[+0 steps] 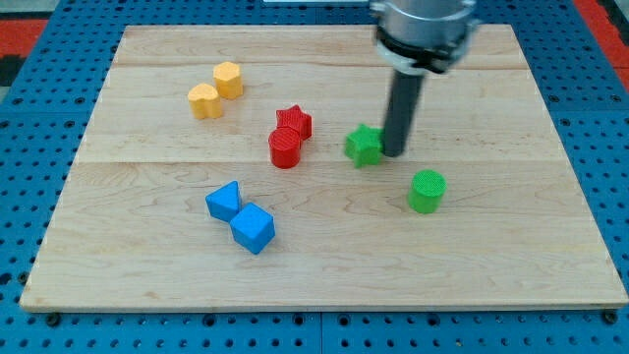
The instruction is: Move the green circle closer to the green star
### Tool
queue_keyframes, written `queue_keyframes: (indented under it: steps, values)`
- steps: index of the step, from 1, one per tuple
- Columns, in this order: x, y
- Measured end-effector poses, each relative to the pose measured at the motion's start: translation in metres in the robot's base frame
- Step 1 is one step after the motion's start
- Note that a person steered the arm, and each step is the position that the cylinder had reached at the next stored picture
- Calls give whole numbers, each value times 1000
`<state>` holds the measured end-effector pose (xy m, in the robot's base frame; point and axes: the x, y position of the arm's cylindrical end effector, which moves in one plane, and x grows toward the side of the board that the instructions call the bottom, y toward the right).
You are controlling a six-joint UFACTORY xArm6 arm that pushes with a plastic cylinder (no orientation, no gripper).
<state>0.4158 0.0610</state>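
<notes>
The green circle is a short green cylinder right of the board's middle. The green star lies up and to the left of it, about a block's width away. My tip rests on the board just to the right of the green star, touching or nearly touching it, and above and left of the green circle. The dark rod rises from there to the arm's grey end at the view's top.
A red star and red cylinder touch left of the green star. Two yellow blocks sit at upper left. Two blue blocks sit at lower left. The wooden board lies on a blue pegged surface.
</notes>
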Motion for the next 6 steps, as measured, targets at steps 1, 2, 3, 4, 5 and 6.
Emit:
queue_keyframes:
  steps: [1, 2, 3, 4, 5, 6]
  values:
    - [-14, 8]
    - [11, 126]
    - [75, 136]
    - [88, 95]
    - [89, 67]
    - [86, 48]
